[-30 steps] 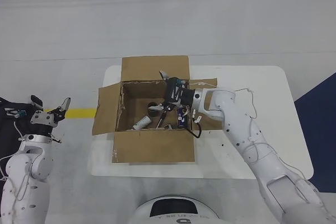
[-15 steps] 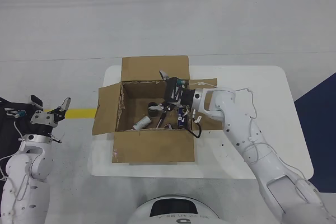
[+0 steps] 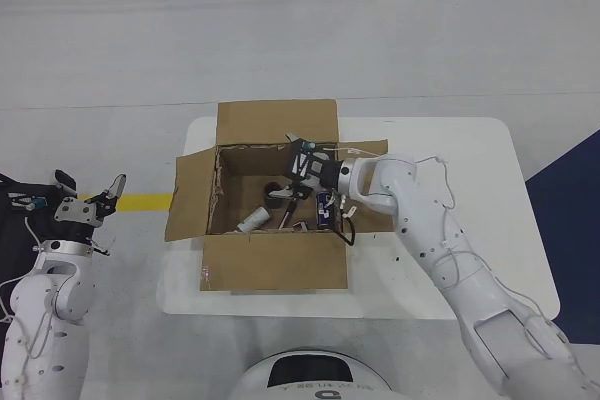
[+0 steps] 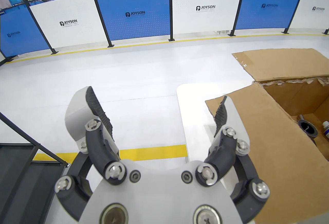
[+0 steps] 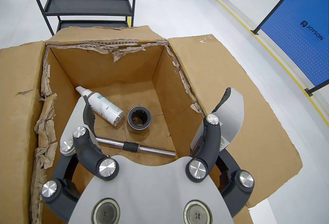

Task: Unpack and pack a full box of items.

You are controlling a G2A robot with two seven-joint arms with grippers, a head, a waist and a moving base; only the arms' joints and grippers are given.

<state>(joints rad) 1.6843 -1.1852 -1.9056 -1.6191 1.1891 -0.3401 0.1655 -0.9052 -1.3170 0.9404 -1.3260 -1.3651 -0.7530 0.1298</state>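
The right gripper (image 5: 156,101) is held released and empty over the open cardboard box (image 5: 169,73), with its arm bent in from the right side of the table (image 3: 460,180). Below it, a spray bottle (image 5: 102,106), a black cylinder (image 5: 139,119) and a metal rod (image 5: 144,149) are seen on the box floor. The left gripper (image 4: 156,99), likewise spread and empty, is held about level well off the table's left edge.

Spread end effector (image 5: 156,99) hangs over box (image 5: 102,73) holding bottle (image 5: 104,106), black cylinder (image 5: 140,119), rod (image 5: 151,150).
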